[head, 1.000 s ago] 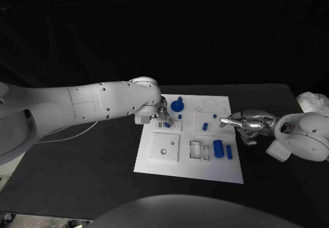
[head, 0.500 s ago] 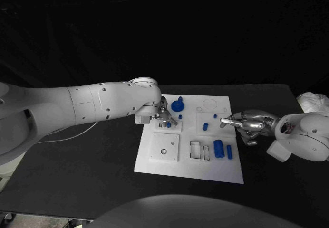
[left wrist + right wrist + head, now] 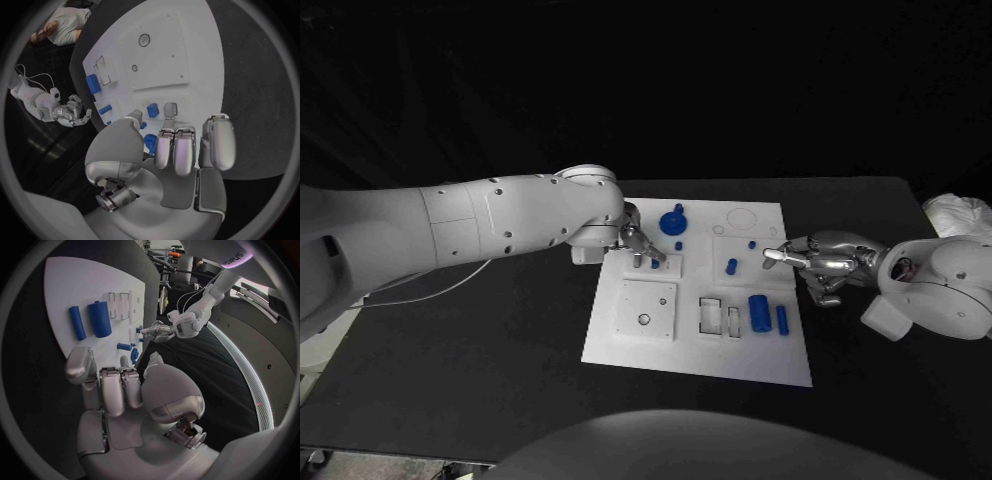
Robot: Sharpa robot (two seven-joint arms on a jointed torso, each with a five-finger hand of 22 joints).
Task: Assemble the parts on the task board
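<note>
Left hand (image 3: 640,247) over the task board (image 3: 661,345) far-left corner, fingers apart, empty, above a small blue part (image 3: 655,263). Right hand (image 3: 819,262) at the board's right edge, fingers curled in, holding nothing.

The white board (image 3: 661,345) lies flat mid-tabletop, bearing square plates and slots. Blue parts on it: a round knobbed piece (image 3: 674,222) near the far edge, a small peg (image 3: 731,266) centrally, and a thick cylinder (image 3: 760,312) just beside a thin one (image 3: 782,320) at the right.

Bare board (image 3: 697,350) beside blue cylinder (image 3: 759,312)
</note>
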